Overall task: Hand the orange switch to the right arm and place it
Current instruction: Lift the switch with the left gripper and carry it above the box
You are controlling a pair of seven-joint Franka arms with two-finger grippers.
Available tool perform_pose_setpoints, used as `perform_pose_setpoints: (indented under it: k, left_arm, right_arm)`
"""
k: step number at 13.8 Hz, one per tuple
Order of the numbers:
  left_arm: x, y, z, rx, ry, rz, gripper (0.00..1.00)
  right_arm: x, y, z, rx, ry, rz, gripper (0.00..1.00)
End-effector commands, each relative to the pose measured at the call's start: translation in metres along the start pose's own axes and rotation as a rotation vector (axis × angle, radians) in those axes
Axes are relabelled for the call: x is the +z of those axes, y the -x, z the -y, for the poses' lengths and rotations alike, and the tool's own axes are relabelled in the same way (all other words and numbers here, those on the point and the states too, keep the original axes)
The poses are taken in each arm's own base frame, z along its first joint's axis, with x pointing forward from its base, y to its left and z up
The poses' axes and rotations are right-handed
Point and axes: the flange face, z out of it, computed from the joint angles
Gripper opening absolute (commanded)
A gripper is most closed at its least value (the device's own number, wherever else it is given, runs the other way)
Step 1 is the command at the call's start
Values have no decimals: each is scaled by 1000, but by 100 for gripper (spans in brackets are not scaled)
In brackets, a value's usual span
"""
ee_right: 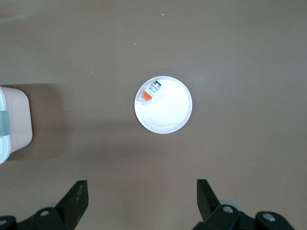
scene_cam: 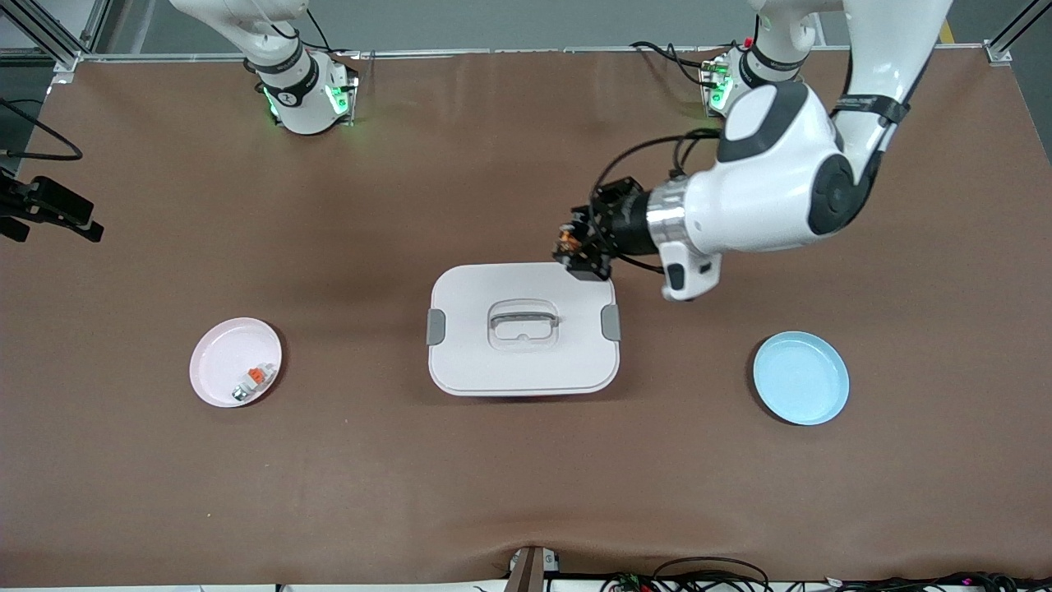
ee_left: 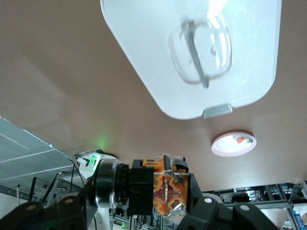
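Note:
My left gripper (scene_cam: 578, 248) is shut on the orange switch (scene_cam: 567, 241), a small black block with an orange, clear-cased face. It holds the switch in the air over the corner of the white lidded box (scene_cam: 477, 362) nearest the left arm's base. In the left wrist view the switch (ee_left: 165, 189) sits between the fingers of the left gripper (ee_left: 148, 199). My right gripper (ee_right: 141, 188) is open and empty, high above the pink plate (ee_right: 168, 115). It is at the left edge of the front view.
The pink plate (scene_cam: 215, 362), toward the right arm's end, holds a whitish-grey part with an orange top (scene_cam: 251, 382). A blue plate (scene_cam: 801, 378) lies toward the left arm's end. The box stands between them.

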Motion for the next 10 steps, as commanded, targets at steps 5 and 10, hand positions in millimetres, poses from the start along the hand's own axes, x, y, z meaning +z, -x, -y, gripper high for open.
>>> perform_pose_setpoints:
  k: [5,10]
  left_arm:
    - [-6,37,-25,-58,134,140,0]
    - [17,24,-29,-149,95,140,0]
  right_arm:
    - [3,-1,12,-23,-47,10,100]
    - [5,-1,19,-37,-59,21,100]
